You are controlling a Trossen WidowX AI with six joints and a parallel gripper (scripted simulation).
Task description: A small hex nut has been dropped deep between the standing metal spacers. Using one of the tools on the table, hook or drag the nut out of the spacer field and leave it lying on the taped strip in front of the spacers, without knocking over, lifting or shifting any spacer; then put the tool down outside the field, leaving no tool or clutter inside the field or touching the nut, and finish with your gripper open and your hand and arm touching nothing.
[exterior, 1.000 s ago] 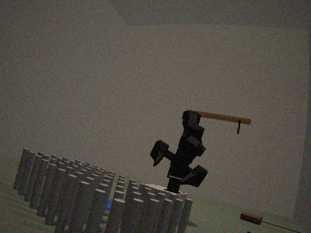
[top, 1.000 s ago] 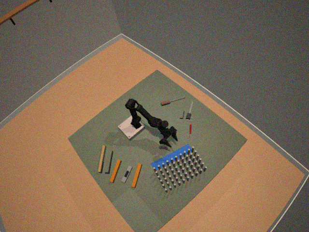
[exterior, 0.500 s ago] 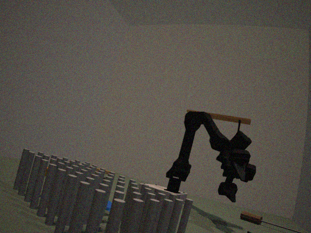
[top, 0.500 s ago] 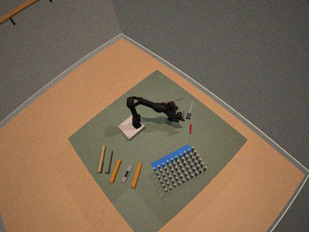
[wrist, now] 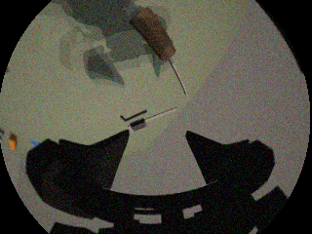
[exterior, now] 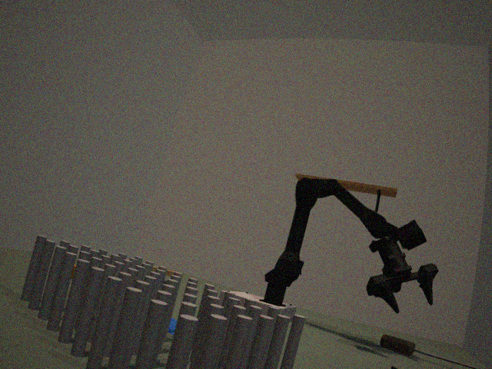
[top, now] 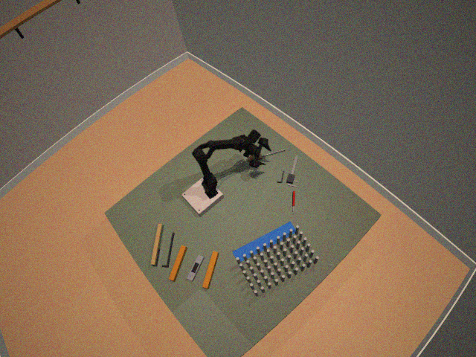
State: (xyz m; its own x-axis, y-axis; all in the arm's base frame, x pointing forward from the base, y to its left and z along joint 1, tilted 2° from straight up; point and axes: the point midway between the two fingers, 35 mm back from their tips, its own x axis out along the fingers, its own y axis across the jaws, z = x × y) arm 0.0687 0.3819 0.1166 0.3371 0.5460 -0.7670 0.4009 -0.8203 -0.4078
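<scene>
My gripper [top: 267, 157] [exterior: 413, 308] [wrist: 158, 133] is open and empty, in the air above the brown-handled tool. That tool's brown handle [exterior: 397, 344] [wrist: 155, 34] lies on the mat, mostly hidden under the hand in the top view; its thin straight shaft [top: 274, 153] points away from the base. The grey spacers [top: 271, 241] [exterior: 131, 325] stand upright in rows. The blue taped strip [top: 251, 245] [exterior: 172, 326] runs along their near side. A long black rod [top: 170, 249] with a short bent foot lies left of the field. I cannot make out the nut.
A small black hex key [top: 282, 176] [wrist: 134, 115], a caliper-like tool [top: 291, 178] [wrist: 137, 124] and a red-handled screwdriver [top: 293, 198] lie beyond the hand. A pale wooden bar [top: 156, 244], two orange bars [top: 178, 262] [top: 210, 269] and a grey level-like piece [top: 195, 268] lie left of the spacers.
</scene>
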